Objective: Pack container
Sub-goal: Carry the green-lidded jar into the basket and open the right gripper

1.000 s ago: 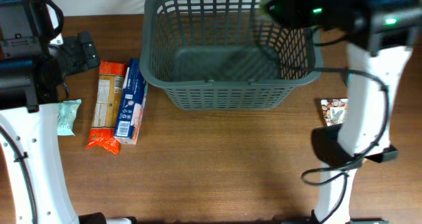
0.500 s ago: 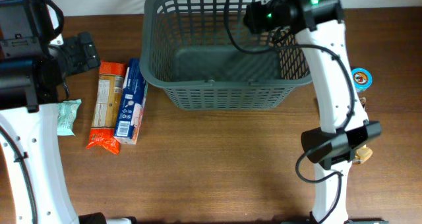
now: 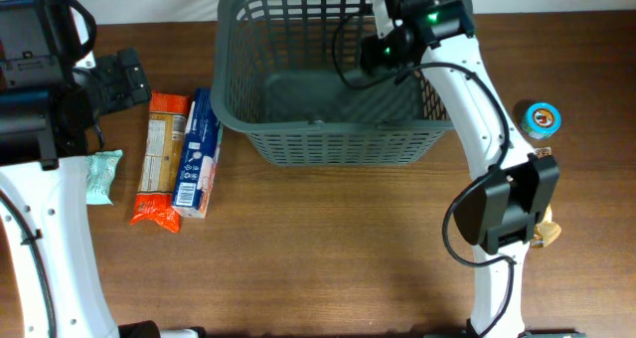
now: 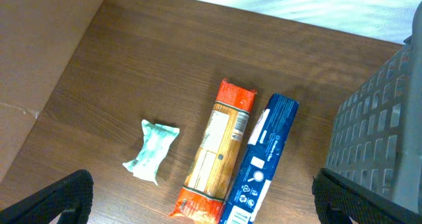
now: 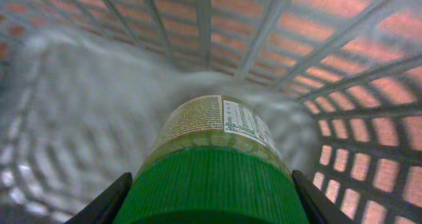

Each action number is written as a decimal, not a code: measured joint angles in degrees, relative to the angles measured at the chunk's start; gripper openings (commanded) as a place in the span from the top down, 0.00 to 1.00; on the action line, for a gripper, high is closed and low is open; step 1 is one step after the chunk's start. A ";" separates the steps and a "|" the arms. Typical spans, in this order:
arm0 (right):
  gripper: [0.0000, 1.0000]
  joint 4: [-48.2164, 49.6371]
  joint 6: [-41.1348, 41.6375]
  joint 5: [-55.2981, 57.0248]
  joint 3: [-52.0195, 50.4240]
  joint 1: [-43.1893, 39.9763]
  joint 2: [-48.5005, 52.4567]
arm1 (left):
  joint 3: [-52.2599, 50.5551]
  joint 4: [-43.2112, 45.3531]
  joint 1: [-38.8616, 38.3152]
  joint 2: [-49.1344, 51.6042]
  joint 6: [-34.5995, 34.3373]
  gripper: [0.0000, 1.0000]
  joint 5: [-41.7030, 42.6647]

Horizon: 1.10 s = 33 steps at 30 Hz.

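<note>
We're above the table (image 3: 328,263), and the basket (image 3: 338,144) sits upright at the far middle, its open mouth facing up. The right arm reaches in over the basket's far right corner. From the wrist we see the right gripper (image 5: 211,201) down inside, with its fingers (image 5: 109,201) clamped on either side of a jar (image 5: 214,128), gripping it at the ribbed green lid. The lid faces the camera, and the labelled body points away toward the solid floor. The lattice wall (image 5: 343,85) runs close by on the right. The floor is blurred, so we cannot tell whether the jar touches it. Over on the left, the left gripper (image 4: 203,181) hangs above the table with its fingers spread wide open, well apart from the goods below. Under it lie an orange packet (image 4: 217,151) and a blue box (image 4: 260,161), side by side and touching, both lying lengthwise from far to near, just left of the basket. A pale green sachet (image 4: 151,151) lies further left, apart from the packet and close to the left arm. On the right of the basket, beside the right arm, stands a tin (image 3: 542,119) with a blue top. Nearer to us, something tan (image 3: 545,235) peeks out from behind that arm, too hidden for us to name.
</note>
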 measured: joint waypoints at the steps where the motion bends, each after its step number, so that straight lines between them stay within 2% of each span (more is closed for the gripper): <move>1: 0.97 0.39 0.00 0.00 -1.20 0.00 0.00 | 0.00 -0.02 0.00 0.00 0.00 0.01 0.00; 5: 0.96 1.46 0.04 0.00 -4.94 0.00 0.00 | 0.00 -0.02 0.00 0.00 0.00 0.00 0.00; 7: 0.83 1.66 0.00 0.00 -6.54 0.00 0.02 | 0.00 -0.02 0.00 0.00 0.00 0.01 0.00; 8: 0.81 1.68 0.00 0.00 -6.86 0.00 0.04 | 0.00 0.00 0.00 0.00 0.00 0.00 0.00; 15: 0.80 1.66 0.07 -0.02 -7.17 -0.02 0.04 | 0.00 -0.02 0.00 0.00 0.90 0.00 0.00; 16: 0.73 1.60 0.04 -0.02 -7.17 -0.02 0.04 | 0.00 -0.02 0.00 0.00 1.01 0.00 0.00; 20: 0.59 0.92 0.02 -0.02 -7.17 0.00 0.04 | 0.00 -0.02 0.00 0.00 1.09 0.00 0.00; 21: 0.50 0.76 0.04 -0.02 -7.17 0.00 0.04 | 0.00 -0.02 0.00 0.00 1.09 0.00 0.00; 24: 0.44 -0.24 0.00 0.00 -6.84 -0.07 0.04 | 0.00 -0.02 0.00 0.00 1.09 0.00 0.00; 27: 0.36 -3.08 -0.09 0.00 -4.09 -0.24 0.04 | 0.00 -0.02 0.00 0.00 1.11 0.00 0.00; 30: 0.29 -7.85 -0.33 0.02 3.32 -1.11 -0.04 | 0.00 -0.02 0.00 0.00 1.09 0.00 0.00; 32: 0.29 -11.56 -0.13 0.42 9.68 -2.03 -0.57 | 0.00 -0.04 0.00 0.00 1.11 0.00 0.00; 33: 0.34 -14.34 -0.33 0.63 14.05 -2.51 -0.59 | 0.00 0.00 0.00 0.00 1.11 0.00 0.00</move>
